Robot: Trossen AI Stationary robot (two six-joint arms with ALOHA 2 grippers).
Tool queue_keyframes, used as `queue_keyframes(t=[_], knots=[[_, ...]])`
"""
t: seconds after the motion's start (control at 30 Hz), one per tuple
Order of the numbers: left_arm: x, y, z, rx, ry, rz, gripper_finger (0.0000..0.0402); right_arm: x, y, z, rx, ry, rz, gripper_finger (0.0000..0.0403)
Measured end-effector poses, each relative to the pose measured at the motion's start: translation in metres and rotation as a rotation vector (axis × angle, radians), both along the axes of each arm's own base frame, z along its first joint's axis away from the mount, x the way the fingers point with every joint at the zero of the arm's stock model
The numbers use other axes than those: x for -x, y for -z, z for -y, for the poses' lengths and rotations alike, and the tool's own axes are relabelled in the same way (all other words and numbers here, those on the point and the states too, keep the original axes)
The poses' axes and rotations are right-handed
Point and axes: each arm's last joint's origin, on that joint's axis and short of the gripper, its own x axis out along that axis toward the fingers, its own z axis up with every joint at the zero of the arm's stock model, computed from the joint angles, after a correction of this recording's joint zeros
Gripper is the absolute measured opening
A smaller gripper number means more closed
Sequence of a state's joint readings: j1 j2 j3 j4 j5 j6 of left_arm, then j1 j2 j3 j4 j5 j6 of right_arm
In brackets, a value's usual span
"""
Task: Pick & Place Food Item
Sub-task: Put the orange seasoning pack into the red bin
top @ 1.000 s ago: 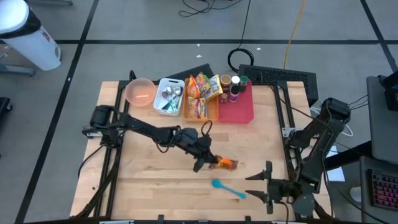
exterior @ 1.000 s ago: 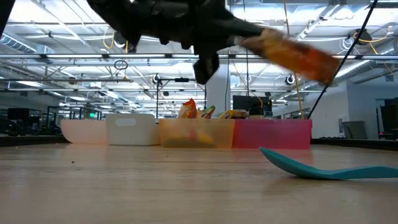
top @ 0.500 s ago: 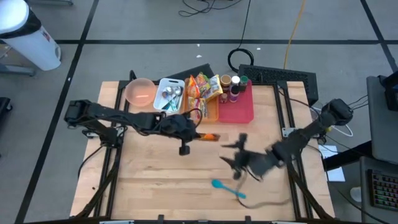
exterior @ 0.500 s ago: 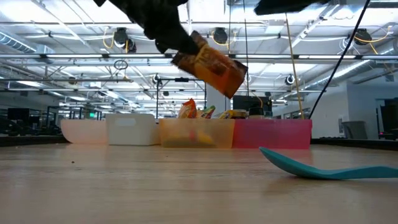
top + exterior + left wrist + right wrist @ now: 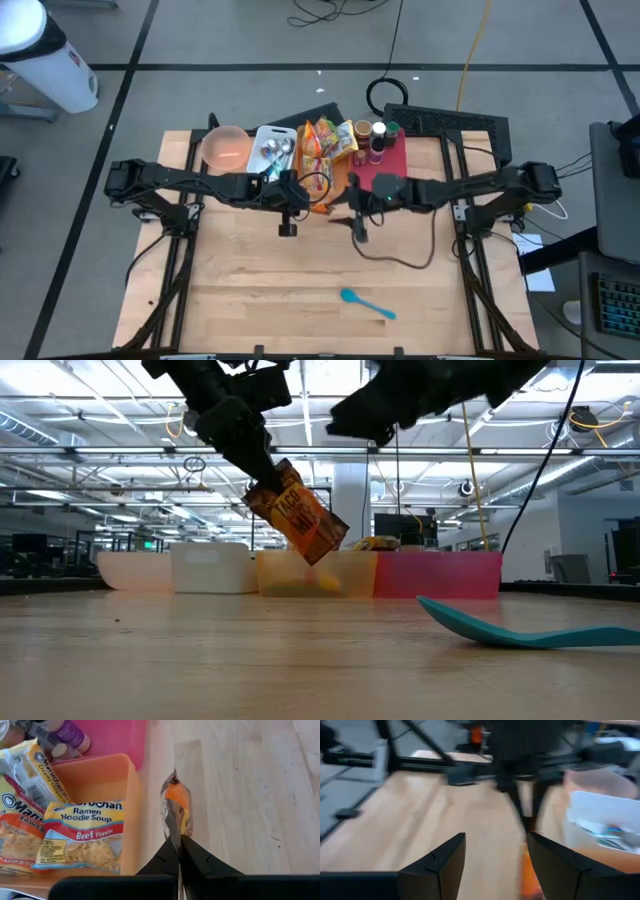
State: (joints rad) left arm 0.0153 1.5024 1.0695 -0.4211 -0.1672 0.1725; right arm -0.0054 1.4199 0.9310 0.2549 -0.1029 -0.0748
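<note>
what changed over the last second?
Left gripper, still clamped on the packet, carried it from mid-table back to the edge of the orange bin, not yet inside. Right gripper, open, swung from the front right corner toward the bins. Spoon and the bins' contents stayed put.

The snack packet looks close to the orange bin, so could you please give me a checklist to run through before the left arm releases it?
1. Left tool shut on the snack packet: ok.
2. Packet clear of the table: ok, it hangs in the air in the low view.
3. Packet over the orange bin: not ok, the left wrist view shows it beside the bin wall, over bare wood.
4. Room in the bin beside the ramen packs: ok.
5. Right tool out of the way: cannot tell, it is open and nearby.
6. Teal spoon clear of the path: ok.
</note>
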Motion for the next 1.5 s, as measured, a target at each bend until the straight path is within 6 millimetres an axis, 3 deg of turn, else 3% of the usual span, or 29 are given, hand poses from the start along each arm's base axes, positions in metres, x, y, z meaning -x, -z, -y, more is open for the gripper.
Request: queue_keyframes(t=[0.13,0.27,0.43,0.77,0.97,1.23,1.5], knots=[[0.0,0.0,-0.001,-0.004,0.002,-0.002,0.0002,-0.009,0.017,0.023,0.004,0.067,-0.038,0.0208],[-0.001,-0.003,-0.001,-0.003,0.004,0.003,0.0002,-0.019,0.029,0.033,0.01,0.089,-0.024,0.0208],[-0.005,-0.012,0.005,0.0,0.024,0.035,0.0003,-0.029,0.042,0.034,-0.006,0.095,-0.012,0.0208],[-0.005,-0.016,0.012,0.005,0.046,0.038,0.0004,-0.034,0.044,0.032,-0.049,0.05,0.032,0.0203],[-0.005,-0.016,0.012,0.003,0.048,0.036,0.0004,-0.035,0.044,0.03,-0.051,0.045,0.032,0.0148],[-0.005,-0.016,0.012,0.003,0.043,0.036,0.0007,-0.035,0.045,0.03,-0.039,0.041,0.027,0.0017],[-0.005,-0.016,0.011,0.015,0.029,0.04,0.004,-0.035,0.045,0.03,-0.009,0.034,0.033,0.0002]])
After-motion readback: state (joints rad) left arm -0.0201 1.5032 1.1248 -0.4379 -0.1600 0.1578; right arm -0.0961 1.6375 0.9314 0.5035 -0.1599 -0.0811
